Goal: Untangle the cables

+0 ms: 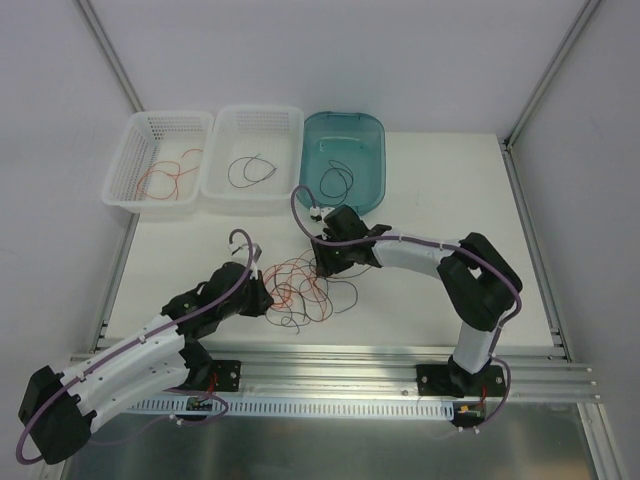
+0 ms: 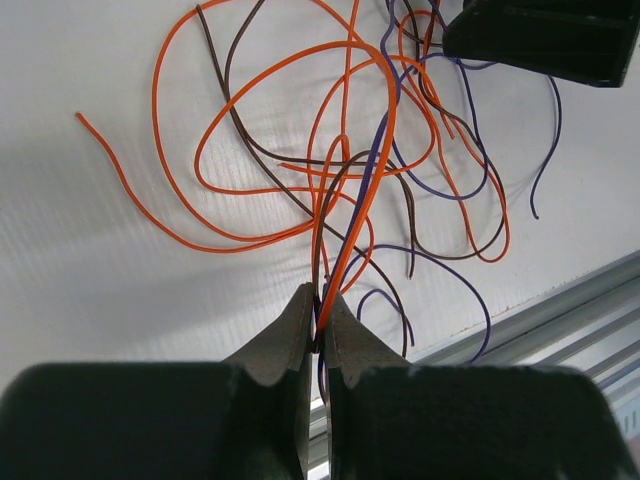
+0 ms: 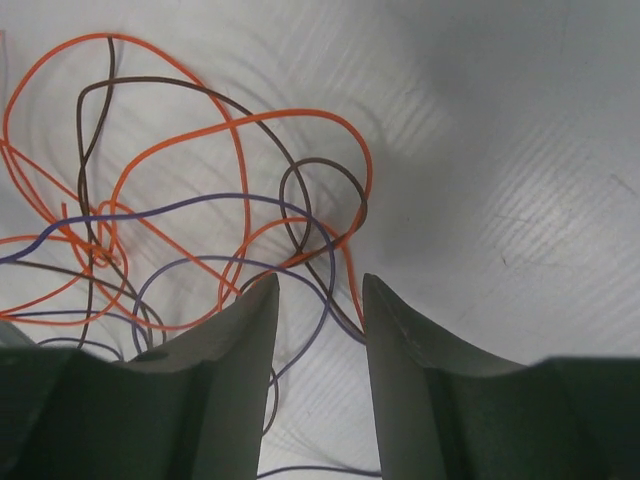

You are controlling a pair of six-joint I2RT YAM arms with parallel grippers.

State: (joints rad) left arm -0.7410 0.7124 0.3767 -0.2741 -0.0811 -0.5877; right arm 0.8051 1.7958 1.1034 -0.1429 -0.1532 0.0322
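The cables (image 1: 305, 290) lie as a tangled heap of thin orange, brown and purple wires on the white table, between my two grippers. My left gripper (image 1: 266, 296) sits at the heap's left edge. In its wrist view the left gripper (image 2: 322, 298) is shut on a bundle of orange, brown and purple cables (image 2: 345, 165) that fan out from its tips. My right gripper (image 1: 322, 262) is at the heap's far side. In its own view the right gripper (image 3: 320, 285) stands open, low over the table, with purple and brown strands of the cables (image 3: 200, 204) running between its fingers.
At the back stand a white basket (image 1: 130, 165) holding a red-orange wire, a second white basket (image 1: 225, 150) holding a dark wire, and a teal bin (image 1: 370, 150) holding a purple wire. An aluminium rail (image 1: 400, 360) runs along the near table edge.
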